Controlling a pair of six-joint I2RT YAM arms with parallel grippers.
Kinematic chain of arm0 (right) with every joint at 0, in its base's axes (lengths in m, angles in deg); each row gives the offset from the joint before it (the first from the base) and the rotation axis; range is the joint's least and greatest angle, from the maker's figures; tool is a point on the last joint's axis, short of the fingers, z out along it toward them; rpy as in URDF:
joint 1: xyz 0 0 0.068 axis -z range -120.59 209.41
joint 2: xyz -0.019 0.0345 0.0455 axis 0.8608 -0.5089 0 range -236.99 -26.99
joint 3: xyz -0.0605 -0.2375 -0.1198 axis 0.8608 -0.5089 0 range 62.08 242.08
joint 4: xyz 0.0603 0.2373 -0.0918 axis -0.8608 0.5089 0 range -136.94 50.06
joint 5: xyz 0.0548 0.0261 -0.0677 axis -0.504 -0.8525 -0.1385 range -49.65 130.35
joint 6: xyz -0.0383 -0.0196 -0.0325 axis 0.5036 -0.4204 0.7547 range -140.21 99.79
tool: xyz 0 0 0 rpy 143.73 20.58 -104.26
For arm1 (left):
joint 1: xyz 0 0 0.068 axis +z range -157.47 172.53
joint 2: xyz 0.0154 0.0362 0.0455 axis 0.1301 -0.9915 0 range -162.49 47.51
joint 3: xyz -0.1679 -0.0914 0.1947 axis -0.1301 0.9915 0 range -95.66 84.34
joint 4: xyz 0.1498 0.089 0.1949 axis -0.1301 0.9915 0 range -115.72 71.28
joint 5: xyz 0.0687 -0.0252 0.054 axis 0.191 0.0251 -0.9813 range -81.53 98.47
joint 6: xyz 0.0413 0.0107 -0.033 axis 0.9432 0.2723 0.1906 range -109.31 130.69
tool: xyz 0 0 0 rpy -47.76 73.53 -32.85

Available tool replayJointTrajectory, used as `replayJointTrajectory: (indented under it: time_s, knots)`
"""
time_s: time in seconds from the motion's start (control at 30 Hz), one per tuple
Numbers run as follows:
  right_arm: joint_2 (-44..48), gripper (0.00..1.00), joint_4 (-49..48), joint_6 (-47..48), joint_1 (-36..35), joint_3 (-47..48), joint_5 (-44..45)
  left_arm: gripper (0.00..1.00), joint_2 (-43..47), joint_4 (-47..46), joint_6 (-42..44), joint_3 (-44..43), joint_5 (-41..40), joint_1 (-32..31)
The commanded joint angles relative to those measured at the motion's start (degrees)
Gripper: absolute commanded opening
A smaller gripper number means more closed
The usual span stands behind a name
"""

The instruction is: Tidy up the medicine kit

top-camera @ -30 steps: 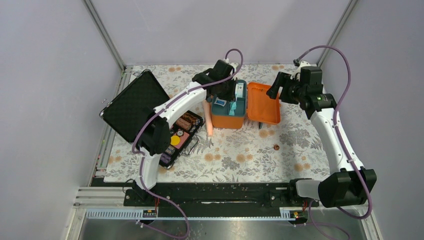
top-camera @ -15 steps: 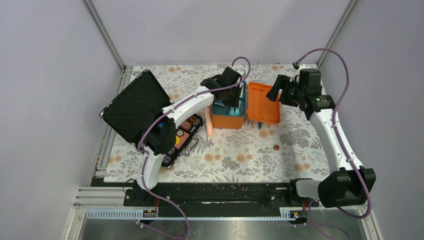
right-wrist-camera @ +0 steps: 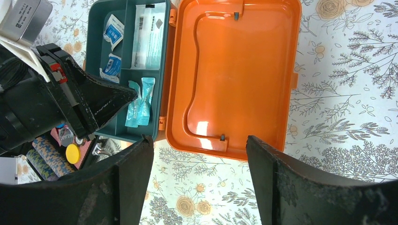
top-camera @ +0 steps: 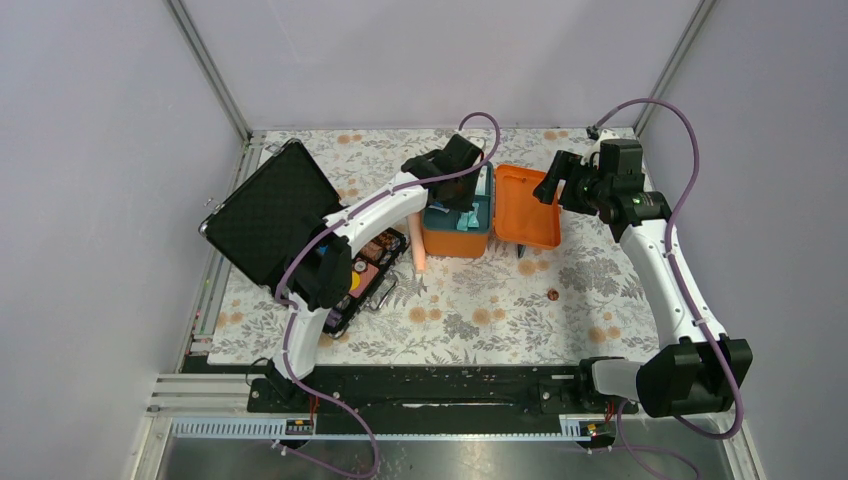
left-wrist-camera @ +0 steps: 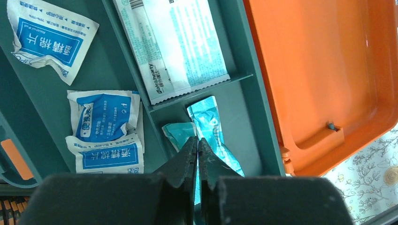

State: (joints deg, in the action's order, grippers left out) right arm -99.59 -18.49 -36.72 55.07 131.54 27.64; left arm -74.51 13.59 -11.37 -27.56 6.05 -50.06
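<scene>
The medicine kit [top-camera: 455, 241] is a small orange box lying open, its lid [top-camera: 527, 205] flat to the right. In its dark teal tray [left-wrist-camera: 256, 112] lie a long white sachet [left-wrist-camera: 173, 42], blue-and-white wipe packets [left-wrist-camera: 103, 117] and two teal packets. My left gripper [left-wrist-camera: 197, 140] reaches down into the small tray compartment, just starting to open over the teal packets [left-wrist-camera: 212, 125], with nothing in it yet. My right gripper [right-wrist-camera: 199, 154] hovers open above the lid [right-wrist-camera: 234, 70], by its latch edge, with nothing in it.
An open black case [top-camera: 275, 210] with striped chip stacks [top-camera: 365, 262] sits left of the kit. A pink stick [top-camera: 419, 255] lies against the kit's left front corner. A small brown item [top-camera: 553, 294] rests on the floral cloth in front of the lid.
My left gripper dropped a little into the tray's small compartment, then stayed almost still. The right arm has not moved.
</scene>
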Motion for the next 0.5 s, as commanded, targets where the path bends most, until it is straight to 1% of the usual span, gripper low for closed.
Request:
replayJointTrajectory:
  time_s: [0.0, 0.1, 0.17, 0.27, 0.33, 0.37, 0.4, 0.47]
  knots:
    - [1.5, 0.79, -0.7, -0.3, 0.4, -0.1, -0.1, 0.05, 1.1, -1.2, 0.6, -0.4, -2.0, -0.2]
    - [1.8, 0.79, -0.8, 0.1, 0.5, -0.4, 0.0, 0.05, 1.7, -2.0, 1.4, -1.2, -1.1, -0.2]
    - [2.0, 0.79, -0.7, 0.6, 0.5, -0.9, -0.4, 0.07, 2.0, -2.7, 2.7, -2.5, 0.4, -0.2]
    - [2.3, 0.86, 0.3, 5.3, 0.6, -1.1, -3.7, 0.13, 2.8, -3.5, 6.0, -6.0, 2.1, -0.1]
    - [2.5, 0.89, 3.0, 12.8, 0.6, -0.9, -8.5, 0.19, 4.0, -4.3, 9.8, -8.3, 3.6, 0.0]
    - [2.5, 0.89, 5.3, 18.8, 0.6, -0.7, -11.8, 0.26, 5.0, -4.6, 11.9, -8.6, 3.4, 0.1]
    - [2.6, 0.88, 8.1, 25.5, 0.6, -0.8, -15.8, 0.34, 6.4, -4.9, 14.1, -8.7, 3.1, 0.4]
    - [3.3, 0.85, 13.5, 38.9, 0.6, -2.3, -21.9, 0.48, 9.4, -5.2, 17.7, -7.4, 2.7, 1.6]
